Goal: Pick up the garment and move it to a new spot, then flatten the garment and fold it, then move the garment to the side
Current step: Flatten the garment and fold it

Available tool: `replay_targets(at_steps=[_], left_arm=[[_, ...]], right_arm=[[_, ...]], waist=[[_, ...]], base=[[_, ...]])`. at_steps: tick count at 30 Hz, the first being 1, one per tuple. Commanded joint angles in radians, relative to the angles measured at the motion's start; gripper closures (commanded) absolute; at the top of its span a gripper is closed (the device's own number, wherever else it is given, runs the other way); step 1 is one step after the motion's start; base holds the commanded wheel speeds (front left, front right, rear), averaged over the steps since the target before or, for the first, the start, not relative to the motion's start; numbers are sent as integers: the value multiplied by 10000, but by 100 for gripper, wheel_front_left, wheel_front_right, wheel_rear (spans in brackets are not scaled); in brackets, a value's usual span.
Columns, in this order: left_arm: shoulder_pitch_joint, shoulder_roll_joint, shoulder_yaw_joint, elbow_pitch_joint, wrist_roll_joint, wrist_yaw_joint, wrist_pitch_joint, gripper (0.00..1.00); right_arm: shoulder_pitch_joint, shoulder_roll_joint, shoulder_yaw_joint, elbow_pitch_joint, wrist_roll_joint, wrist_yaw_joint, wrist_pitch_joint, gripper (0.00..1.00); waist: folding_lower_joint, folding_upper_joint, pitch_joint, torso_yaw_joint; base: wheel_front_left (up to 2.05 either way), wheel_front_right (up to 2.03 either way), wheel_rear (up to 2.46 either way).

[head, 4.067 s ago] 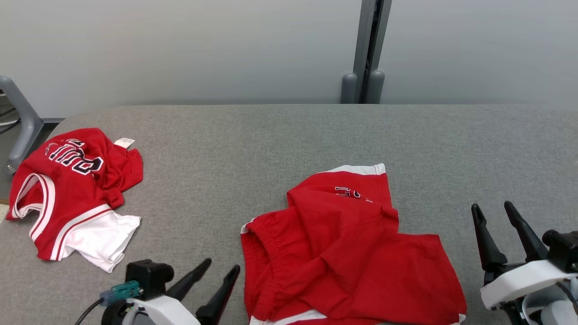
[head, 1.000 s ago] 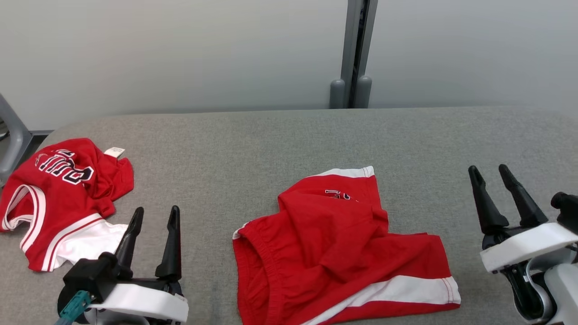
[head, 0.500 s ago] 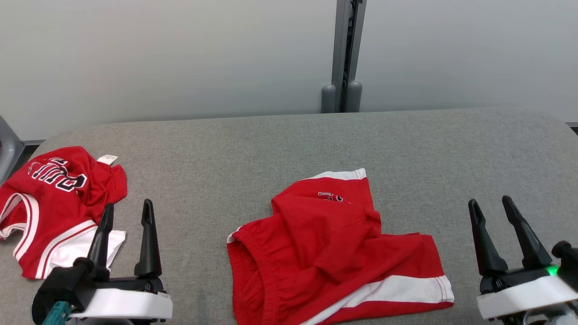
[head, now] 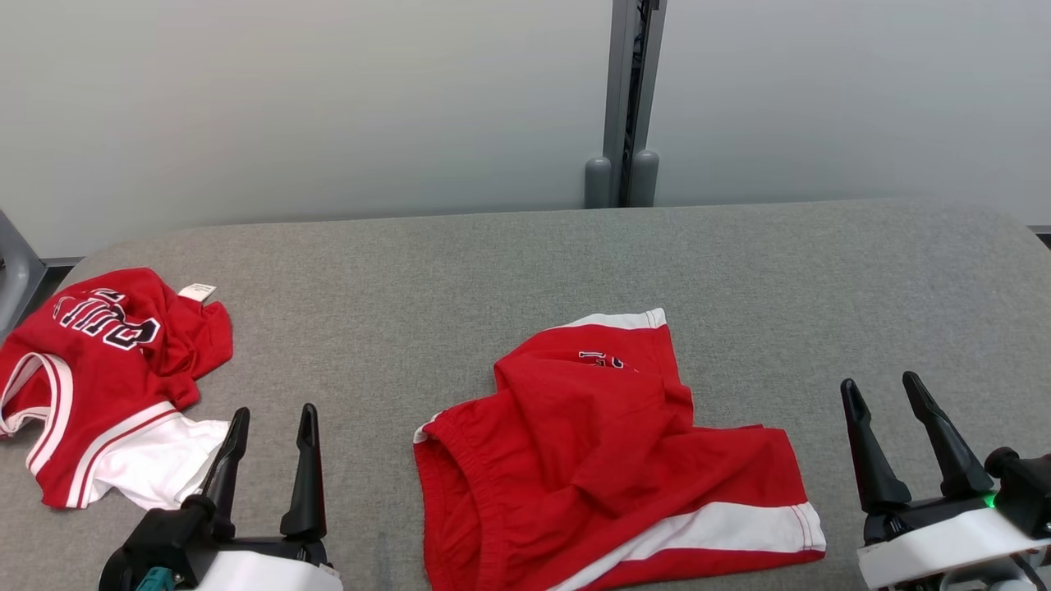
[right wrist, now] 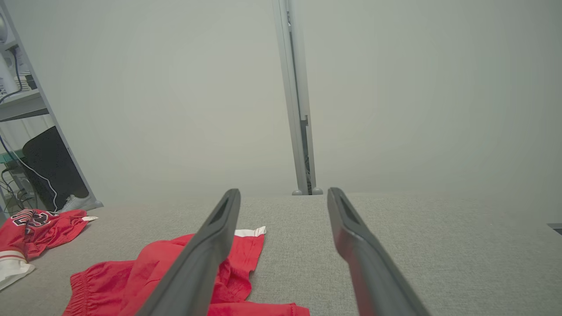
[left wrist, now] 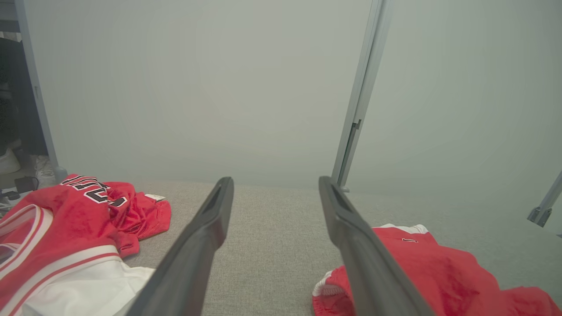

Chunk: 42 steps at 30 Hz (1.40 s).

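Jaws both spread wide, empty | red shorts (head: 608, 460) — lettering part-hidden by fold | jersey (head: 107, 386) — dark lettering unreadable | white tag (head: 197, 291)

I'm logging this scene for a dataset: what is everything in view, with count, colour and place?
shorts: 1, red with white trim, crumpled, middle of table near front edge
jersey: 1, red and white with dark lettering, crumpled, table's left end
table: 1, grey fabric top
post: 1, grey, upright behind table
wall: 1, pale grey, behind table
left hand: 1, dark fingers, open, between jersey and shorts
right hand: 1, dark fingers, open, right of shorts
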State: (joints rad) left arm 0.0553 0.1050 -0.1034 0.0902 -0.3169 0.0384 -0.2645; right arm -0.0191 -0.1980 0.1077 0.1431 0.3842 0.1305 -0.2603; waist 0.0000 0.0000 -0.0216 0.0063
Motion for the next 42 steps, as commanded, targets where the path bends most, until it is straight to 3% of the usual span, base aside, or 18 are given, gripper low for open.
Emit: replay_targets(at_steps=[1,36,42], left_arm=[[-108,-55,99,36,96,-70,-23,0],[-103,-416,403,317,543,-516,-23,0],[147,-315,40,240,-288,-1043,1263,0]], right_arm=[[-114,-73,4,31,-57,7,-41,0],[-304,-98,228,329,44,7,-42,0],[-299,-602,565,986,649,7,203,0]], waist=[[0,0,-4,14],[0,0,-19,-47],[0,0,-31,-88]], base=[[0,0,0],[0,0,0],[0,0,0]])
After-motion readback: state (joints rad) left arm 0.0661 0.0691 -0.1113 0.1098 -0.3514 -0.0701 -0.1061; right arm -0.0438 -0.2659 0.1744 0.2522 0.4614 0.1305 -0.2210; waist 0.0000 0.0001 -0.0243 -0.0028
